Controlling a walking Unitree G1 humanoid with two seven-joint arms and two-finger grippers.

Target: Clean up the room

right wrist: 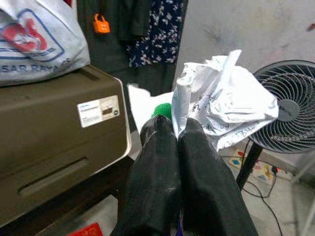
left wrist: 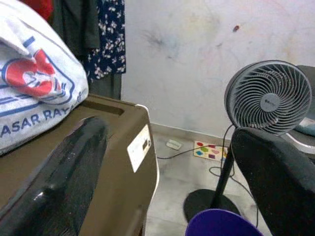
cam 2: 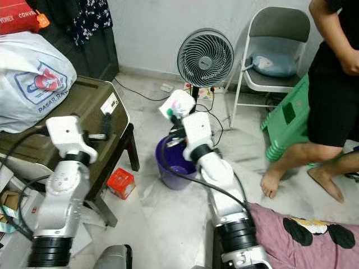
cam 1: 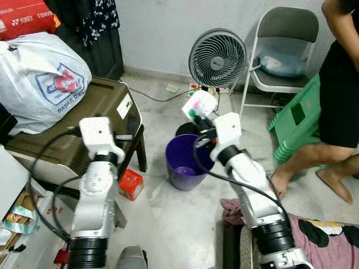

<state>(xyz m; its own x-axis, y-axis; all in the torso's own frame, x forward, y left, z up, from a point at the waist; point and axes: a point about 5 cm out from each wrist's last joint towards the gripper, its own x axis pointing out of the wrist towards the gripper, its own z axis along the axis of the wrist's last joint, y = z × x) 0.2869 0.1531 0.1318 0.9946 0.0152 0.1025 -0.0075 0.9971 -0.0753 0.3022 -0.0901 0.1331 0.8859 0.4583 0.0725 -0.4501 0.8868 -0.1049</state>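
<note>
A purple bin (cam 1: 187,163) stands on the floor in front of me. My right gripper (cam 1: 197,116) is raised just above and behind the bin, shut on a crumpled white paper (right wrist: 226,105) with green and pink marks (cam 1: 197,105). In the right wrist view the black fingers (right wrist: 177,162) press together under the paper. My left gripper (left wrist: 167,187) is open and empty, held by the brown box (cam 1: 95,112), and the purple bin's rim (left wrist: 221,223) shows between its fingers.
A large white plastic bag (cam 1: 39,78) lies on the brown box at left. A standing fan (cam 1: 217,58), a folding chair (cam 1: 283,50) and a green stool (cam 1: 300,120) stand behind. A person (cam 1: 336,95) stands at right. A red carton (cam 1: 130,184) lies on the floor, and a cloth (cam 1: 325,238) lies on a raised piece of furniture at lower right.
</note>
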